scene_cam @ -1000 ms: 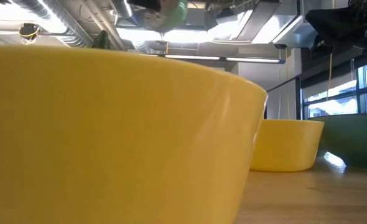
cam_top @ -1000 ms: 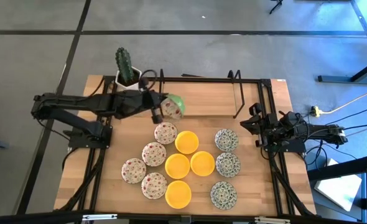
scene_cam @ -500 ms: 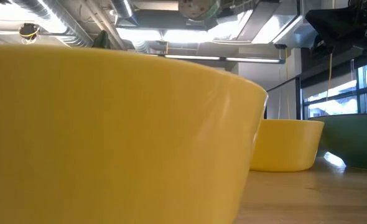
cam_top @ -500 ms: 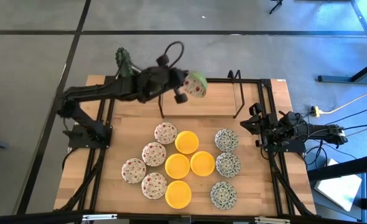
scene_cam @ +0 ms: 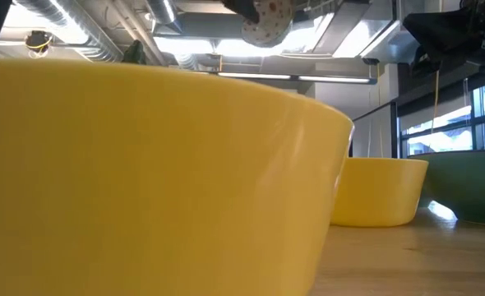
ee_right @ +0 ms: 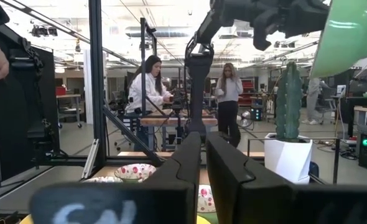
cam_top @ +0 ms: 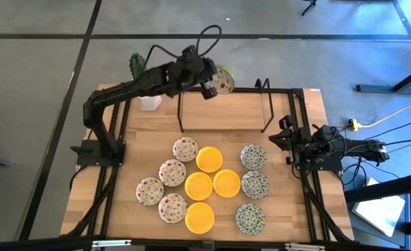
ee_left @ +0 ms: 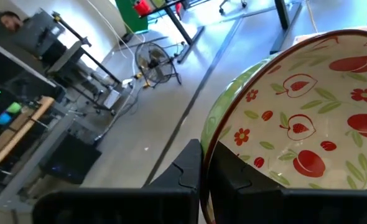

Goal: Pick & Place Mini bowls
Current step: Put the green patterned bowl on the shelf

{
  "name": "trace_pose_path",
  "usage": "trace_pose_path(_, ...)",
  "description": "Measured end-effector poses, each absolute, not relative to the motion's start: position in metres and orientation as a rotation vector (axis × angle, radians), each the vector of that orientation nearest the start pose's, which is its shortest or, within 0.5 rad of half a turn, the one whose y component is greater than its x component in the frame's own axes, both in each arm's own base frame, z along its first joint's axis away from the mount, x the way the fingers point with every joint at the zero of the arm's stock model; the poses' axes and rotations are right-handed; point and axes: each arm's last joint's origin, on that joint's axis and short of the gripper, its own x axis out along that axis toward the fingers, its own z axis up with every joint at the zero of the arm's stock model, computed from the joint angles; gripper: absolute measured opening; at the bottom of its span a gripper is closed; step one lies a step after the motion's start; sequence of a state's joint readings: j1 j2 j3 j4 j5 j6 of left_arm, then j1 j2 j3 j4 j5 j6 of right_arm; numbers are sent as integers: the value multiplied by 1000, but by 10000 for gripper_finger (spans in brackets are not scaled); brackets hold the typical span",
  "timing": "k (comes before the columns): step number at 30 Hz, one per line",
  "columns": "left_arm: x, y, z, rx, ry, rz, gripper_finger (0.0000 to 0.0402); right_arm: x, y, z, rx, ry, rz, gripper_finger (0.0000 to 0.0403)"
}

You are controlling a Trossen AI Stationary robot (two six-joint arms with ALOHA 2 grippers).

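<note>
My left gripper [cam_top: 210, 86] is high above the table's far edge, over the black rack, shut on a mini bowl [cam_top: 223, 79] that is cream with red fruit and flower marks inside and green outside. That bowl also shows in the left wrist view [ee_left: 295, 124], at the top of the low view [scene_cam: 267, 20] and in the right wrist view [ee_right: 348, 37]. Several other mini bowls rest base down on the table: cream-red ones [cam_top: 172, 172], yellow ones [cam_top: 209, 159] and grey-green ones [cam_top: 254, 184]. My right gripper [cam_top: 286, 139] waits at the table's right edge, shut, its fingers [ee_right: 190, 163] close together. My left gripper [ee_left: 205, 160] pinches the bowl's rim [ee_left: 209, 140], with one finger on the green outer wall and the other finger [ee_left: 233, 177] on the patterned inside. The bowl is lifted clear of the table and tipped on edge, its opening facing sideways.
A black wire rack [cam_top: 223, 108] stands on the far half of the table. A cactus [ee_right: 289, 99] in a white square pot [cam_top: 148, 102] sits at the far left corner. Bare wood lies near the rack [cam_top: 226, 136]. People [ee_right: 152, 87] stand in the room beyond.
My left arm has risen and swung toward the table's far edge and to the right, carrying the bowl from above the far-left bowls to above the rack's far side. It stayed shut on the bowl, which has tipped more on edge.
</note>
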State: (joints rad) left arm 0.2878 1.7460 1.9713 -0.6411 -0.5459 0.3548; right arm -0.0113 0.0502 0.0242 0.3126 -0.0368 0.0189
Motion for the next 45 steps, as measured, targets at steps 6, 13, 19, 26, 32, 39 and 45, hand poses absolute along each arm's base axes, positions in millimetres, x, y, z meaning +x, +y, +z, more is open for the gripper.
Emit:
trace_pose_path(6, 358, 150, 425, 324, 615, 694, 6, 96, 0, 198, 11, -287, 29, 29)
trace_pose_path(13, 363, 196, 373, 234, 844, 579, 6, 96, 0, 197, 11, -282, 27, 29)
trace_pose_path(19, 369, 226, 327, 163, 1005, 500, 5, 96, 0, 197, 4, -279, 13, 29)
trace_pose_path(26, 369, 237, 289, 80, 1183, 440, 6, 96, -1, 197, -6, -274, -12, 29)
trace_pose_path(32, 372, 230, 281, 52, 1221, 385, 6, 97, -1, 196, -2, -268, -10, 29)
trace_pose_path(39, 375, 227, 279, 42, 1222, 372, 6, 98, -1, 195, -2, -255, -10, 29)
trace_pose_path(45, 374, 229, 277, 31, 1236, 412, 6, 98, -1, 195, -2, -254, -10, 29)
